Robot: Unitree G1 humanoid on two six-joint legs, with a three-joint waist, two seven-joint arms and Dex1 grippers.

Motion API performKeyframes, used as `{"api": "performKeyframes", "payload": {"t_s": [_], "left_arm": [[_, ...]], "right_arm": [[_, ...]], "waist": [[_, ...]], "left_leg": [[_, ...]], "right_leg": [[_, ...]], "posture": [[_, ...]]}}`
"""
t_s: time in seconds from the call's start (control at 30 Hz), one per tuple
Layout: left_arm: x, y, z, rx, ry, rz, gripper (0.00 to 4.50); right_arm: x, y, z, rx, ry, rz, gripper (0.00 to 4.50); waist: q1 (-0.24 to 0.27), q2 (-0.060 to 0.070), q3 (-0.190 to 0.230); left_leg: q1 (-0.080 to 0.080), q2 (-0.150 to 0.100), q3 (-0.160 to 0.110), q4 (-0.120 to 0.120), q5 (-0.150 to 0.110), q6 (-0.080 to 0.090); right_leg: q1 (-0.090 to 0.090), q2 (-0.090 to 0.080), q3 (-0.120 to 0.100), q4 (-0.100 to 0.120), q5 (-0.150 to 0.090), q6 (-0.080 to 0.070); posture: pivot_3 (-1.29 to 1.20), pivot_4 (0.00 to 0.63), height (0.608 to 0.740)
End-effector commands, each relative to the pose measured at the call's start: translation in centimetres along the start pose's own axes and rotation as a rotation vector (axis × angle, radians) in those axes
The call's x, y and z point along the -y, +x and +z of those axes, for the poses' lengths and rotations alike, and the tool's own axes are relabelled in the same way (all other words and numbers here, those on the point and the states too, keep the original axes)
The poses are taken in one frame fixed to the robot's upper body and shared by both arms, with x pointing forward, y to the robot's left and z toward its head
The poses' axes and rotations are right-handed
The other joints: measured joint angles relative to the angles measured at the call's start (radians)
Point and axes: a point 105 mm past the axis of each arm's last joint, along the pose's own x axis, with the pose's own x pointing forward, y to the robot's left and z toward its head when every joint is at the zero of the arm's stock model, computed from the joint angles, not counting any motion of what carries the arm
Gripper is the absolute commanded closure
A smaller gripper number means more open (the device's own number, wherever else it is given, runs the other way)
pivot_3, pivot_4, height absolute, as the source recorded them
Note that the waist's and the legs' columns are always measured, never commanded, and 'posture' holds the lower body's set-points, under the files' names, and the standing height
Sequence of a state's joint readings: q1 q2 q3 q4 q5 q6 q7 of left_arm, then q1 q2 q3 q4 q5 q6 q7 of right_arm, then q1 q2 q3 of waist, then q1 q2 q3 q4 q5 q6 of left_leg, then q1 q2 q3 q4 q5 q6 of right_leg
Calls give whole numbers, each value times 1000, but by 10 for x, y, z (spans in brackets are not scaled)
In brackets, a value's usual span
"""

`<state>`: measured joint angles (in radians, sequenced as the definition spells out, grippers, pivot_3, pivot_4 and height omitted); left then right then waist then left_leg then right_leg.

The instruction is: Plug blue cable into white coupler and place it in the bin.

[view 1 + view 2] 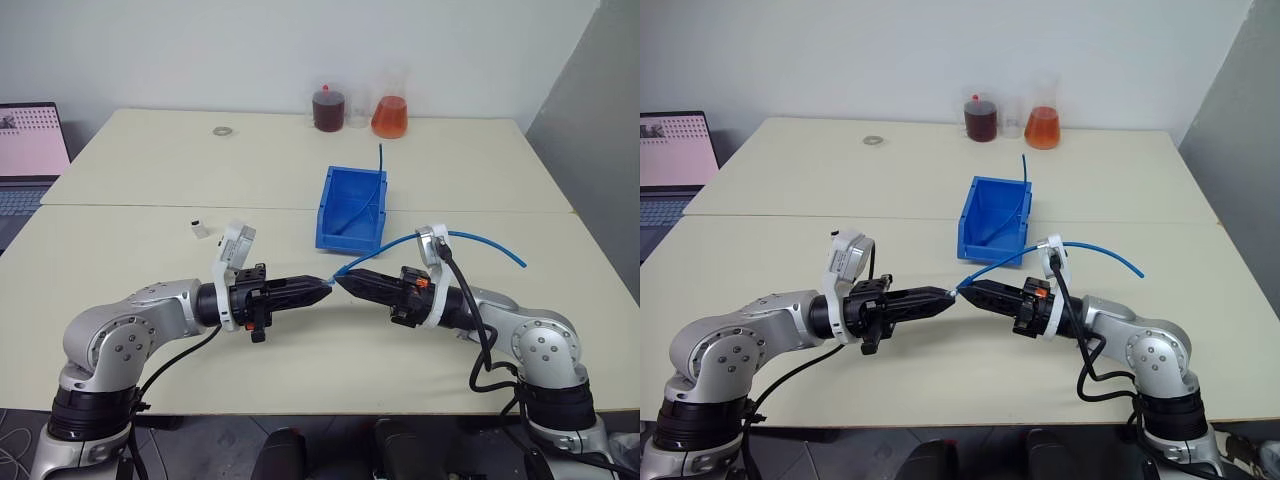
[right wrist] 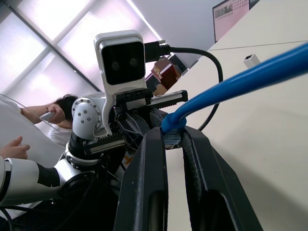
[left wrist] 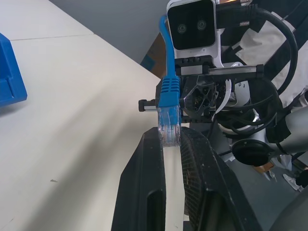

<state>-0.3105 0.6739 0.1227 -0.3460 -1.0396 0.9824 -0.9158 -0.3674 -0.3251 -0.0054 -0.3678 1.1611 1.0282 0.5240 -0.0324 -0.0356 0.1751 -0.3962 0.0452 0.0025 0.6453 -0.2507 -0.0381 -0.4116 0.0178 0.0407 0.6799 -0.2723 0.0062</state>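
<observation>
Flasks (image 1: 390,115), laptop (image 1: 30,150), table (image 1: 150,270)

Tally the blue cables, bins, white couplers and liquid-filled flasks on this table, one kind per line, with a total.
Blue cables: 2, the held blue cable and the other blue cable lying in the bin
Bins: 1
White couplers: 1, the white coupler
Liquid-filled flasks: 2, the dark red flask and the orange flask
Total: 6

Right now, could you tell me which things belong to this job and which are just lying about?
Job: blue cable, white coupler, bin.
Lying about: laptop, dark flask, orange flask, ring, second cable standing in the bin.
</observation>
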Motion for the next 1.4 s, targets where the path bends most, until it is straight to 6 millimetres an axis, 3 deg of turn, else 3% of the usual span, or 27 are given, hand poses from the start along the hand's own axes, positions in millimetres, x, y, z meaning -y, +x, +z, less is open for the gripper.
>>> {"api": "performKeyframes", "payload": {"t_s": [0.03, 0.17, 0.3, 0.6, 0.7, 0.83, 0.97, 1.13, 1.27, 1.4], "left_arm": [[0, -2, 0, -7, 47, 1, 4307], [-1, -2, -1, -11, 56, -5, 4307], [-4, -2, -3, -29, 73, 3, 3144], [-1, -5, -1, -74, 161, 56, 1402], [-4, -13, -3, -91, 200, 147, 898], [-28, -38, -6, 8, 209, 428, 83], [-62, -72, -12, 107, 245, 829, 0], [-99, -112, -22, 98, 258, 1297, 0], [-123, -131, -13, 88, 233, 1502, 0], [-142, -136, 0, 68, 218, 1586, 0]], "right_arm": [[-10, 2, 5, 11, -14, 54, 4338], [-10, 1, 4, 7, -9, 56, 4338], [-9, 1, 3, 4, -7, 50, 4338], [-1, -4, 7, 12, -40, 8, 4338], [5, -10, 11, 20, -66, -31, 4339], [16, -19, 15, 40, -96, -96, 4339], [23, -26, 12, 31, -119, -138, 4339], [24, -27, 9, 16, -134, -146, 4339], [24, -24, 9, 2, -148, -135, 4339], [23, -22, 11, 2, -158, -128, 4339]], "waist": [[0, 0, 0], [0, 0, 0], [0, 0, 0], [0, 0, 0], [-1, 0, 0], [-1, 0, 0], [1, 0, 0], [3, 0, 0], [5, -1, 0], [5, -1, 0]], "left_leg": [[0, 0, 0, 0, 0, 0], [0, 0, 0, 0, 0, 0], [0, 0, 0, 0, 0, 0], [-2, 0, 0, 0, 0, 0], [-2, 0, 0, 0, 0, 0], [-2, 1, 0, -1, 0, 0], [-2, 2, -1, -1, 0, 0], [-3, 1, 0, 0, 0, 0], [-3, 0, 0, 0, 0, 0], [-3, 0, 0, 1, 0, 0]], "right_leg": [[0, 0, 0, 0, 0, 0], [0, 0, 0, 0, 0, 0], [0, 0, 0, 0, 0, 0], [-2, 0, 0, 0, 0, 0], [-3, 0, 1, 0, 0, 0], [-4, -1, 2, 0, 0, 0], [-3, -2, 2, 0, 0, 0], [-3, -2, 1, 0, 1, 1], [-3, -2, 0, 0, 1, 1], [-2, -2, 0, 0, 1, 2]], "posture": [[0, 150, 740], [0, 150, 740], [0, 150, 740], [0, 150, 740], [0, 150, 740], [0, 150, 740], [0, 150, 740], [0, 150, 740], [0, 150, 740], [0, 150, 740]]}}
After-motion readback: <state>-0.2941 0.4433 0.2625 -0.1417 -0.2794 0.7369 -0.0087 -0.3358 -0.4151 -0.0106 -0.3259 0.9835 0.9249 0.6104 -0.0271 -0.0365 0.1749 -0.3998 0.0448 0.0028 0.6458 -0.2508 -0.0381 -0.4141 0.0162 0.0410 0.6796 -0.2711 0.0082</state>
